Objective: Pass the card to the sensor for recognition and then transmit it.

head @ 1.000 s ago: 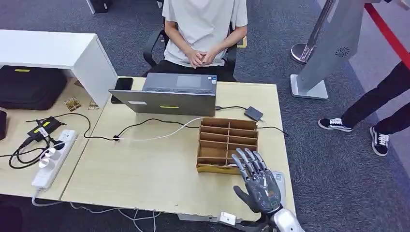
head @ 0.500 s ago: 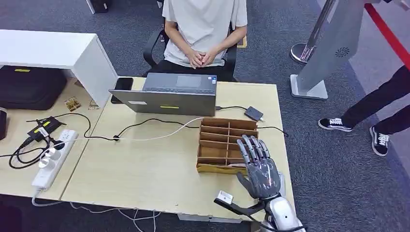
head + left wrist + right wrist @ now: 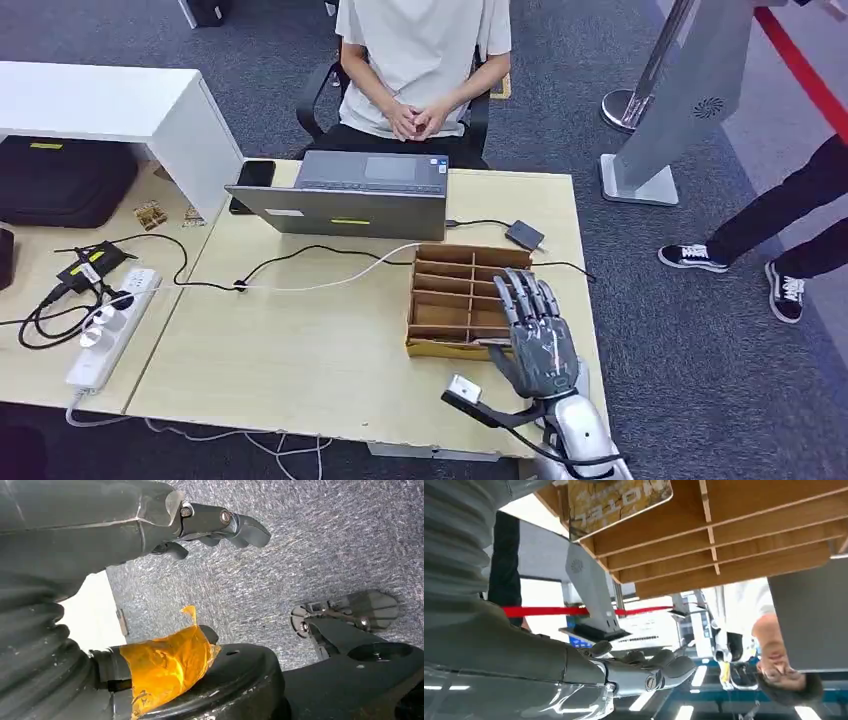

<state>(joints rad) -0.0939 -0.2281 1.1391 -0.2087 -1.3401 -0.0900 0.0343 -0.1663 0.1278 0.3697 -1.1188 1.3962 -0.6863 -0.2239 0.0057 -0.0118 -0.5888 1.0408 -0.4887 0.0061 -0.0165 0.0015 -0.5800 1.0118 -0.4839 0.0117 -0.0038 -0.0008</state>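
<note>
At the far left of the pale wooden desk [image 3: 300,350] a white power strip [image 3: 108,325] lies among black cables, with a black bag [image 3: 60,180] beyond it under a white side table [image 3: 100,100]. Further right, a black phone [image 3: 254,175] sits just beside an open grey laptop [image 3: 350,195] at the far edge of the desk, and a person in a white T-shirt [image 3: 420,50] sits on a chair behind it with hands clasped. A white cable and a black cable run from the laptop's side across the desk. Right of centre stands a brown cardboard divider box [image 3: 465,295] with several slots, and a small dark grey sensor pad [image 3: 524,236] lies just beyond it, near the far right corner. The right hand [image 3: 538,340] hovers over the near right part of the box, its fingers [image 3: 520,295] spread and extended, holding nothing. In the right wrist view a gold-printed card [image 3: 619,500] lies in one of the box's compartments; which one cannot be told. The left hand [image 3: 215,525] hangs over grey carpet, fingers loosely curled around nothing. At the far right another person's legs and black sneakers [image 3: 740,265] stand on the carpet near a grey stand [image 3: 690,90].
</note>
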